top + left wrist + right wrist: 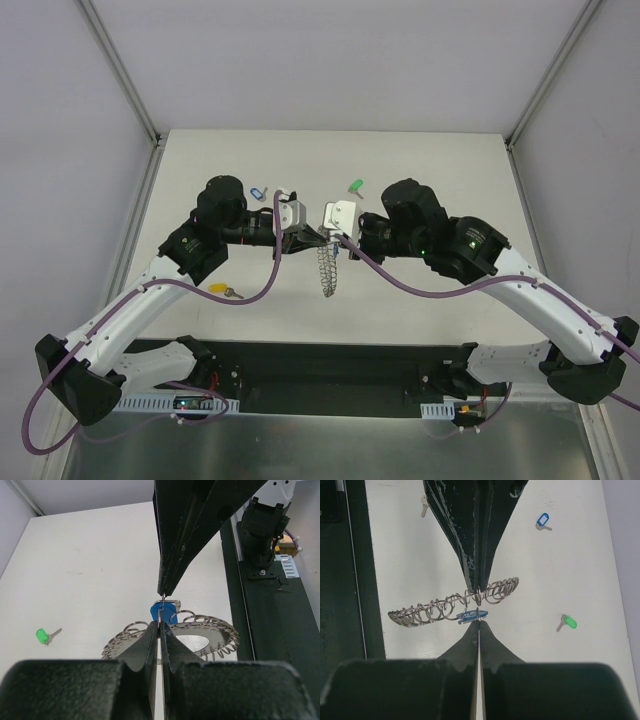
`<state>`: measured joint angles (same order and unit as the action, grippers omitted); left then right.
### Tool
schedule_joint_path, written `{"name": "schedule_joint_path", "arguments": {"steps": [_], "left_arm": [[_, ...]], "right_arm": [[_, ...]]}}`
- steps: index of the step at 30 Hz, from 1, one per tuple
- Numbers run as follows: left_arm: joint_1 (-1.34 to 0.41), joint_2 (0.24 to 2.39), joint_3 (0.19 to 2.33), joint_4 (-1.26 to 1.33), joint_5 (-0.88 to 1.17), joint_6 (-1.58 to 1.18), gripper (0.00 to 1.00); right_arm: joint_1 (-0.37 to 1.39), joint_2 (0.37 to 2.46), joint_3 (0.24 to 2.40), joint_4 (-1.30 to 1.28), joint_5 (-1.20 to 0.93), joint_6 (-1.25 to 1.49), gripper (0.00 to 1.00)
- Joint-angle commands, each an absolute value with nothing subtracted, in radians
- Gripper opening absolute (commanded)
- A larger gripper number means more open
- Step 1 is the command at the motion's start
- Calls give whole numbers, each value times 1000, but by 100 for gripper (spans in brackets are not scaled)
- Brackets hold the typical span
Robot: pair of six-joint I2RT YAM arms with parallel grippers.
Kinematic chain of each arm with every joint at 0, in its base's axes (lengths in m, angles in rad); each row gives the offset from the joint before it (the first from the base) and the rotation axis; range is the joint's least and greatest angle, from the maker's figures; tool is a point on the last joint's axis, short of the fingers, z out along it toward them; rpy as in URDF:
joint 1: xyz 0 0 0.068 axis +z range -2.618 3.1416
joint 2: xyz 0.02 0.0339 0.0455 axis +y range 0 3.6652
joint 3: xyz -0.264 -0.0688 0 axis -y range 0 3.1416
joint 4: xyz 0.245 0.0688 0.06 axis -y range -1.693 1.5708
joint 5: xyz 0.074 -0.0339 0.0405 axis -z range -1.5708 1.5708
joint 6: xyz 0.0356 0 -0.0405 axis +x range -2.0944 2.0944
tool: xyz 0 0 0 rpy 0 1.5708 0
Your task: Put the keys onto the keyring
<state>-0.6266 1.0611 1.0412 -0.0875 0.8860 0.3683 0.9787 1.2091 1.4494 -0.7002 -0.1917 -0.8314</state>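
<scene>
The keyring (327, 272) hangs edge-on between both arms above the table's middle; its wire loops (440, 611) spread leftward in the right wrist view. My left gripper (159, 625) is shut on one wire loop at the keyring's rim (210, 626). My right gripper (479, 622) is shut beside the solid-blue key (471, 614), tip to tip with the left gripper. The blue head (167, 613) shows just behind the pinched loop. A green key (354, 186), a pale blue key (258, 192) and a yellow key (228, 291) lie loose on the table.
The black base rail (320, 365) runs along the near edge. Grey enclosure walls (80, 120) stand on both sides and behind. The green key (568, 622) and pale blue key (542, 520) lie on the far side of the white table (440, 170).
</scene>
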Motion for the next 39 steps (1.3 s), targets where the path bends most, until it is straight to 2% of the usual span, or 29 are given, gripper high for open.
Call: {"name": "schedule_joint_path", "arguments": {"steps": [1, 27, 39], "left_arm": [[-620, 1046, 1078, -26, 933, 383, 0], [-620, 1052, 1080, -25, 940, 385, 0], [-620, 1051, 1078, -23, 936, 387, 0]], "right_arm": [[983, 1193, 1491, -673, -166, -830, 1], [983, 1195, 1488, -653, -209, -813, 1], [982, 1178, 1471, -666, -163, -804, 1]]}}
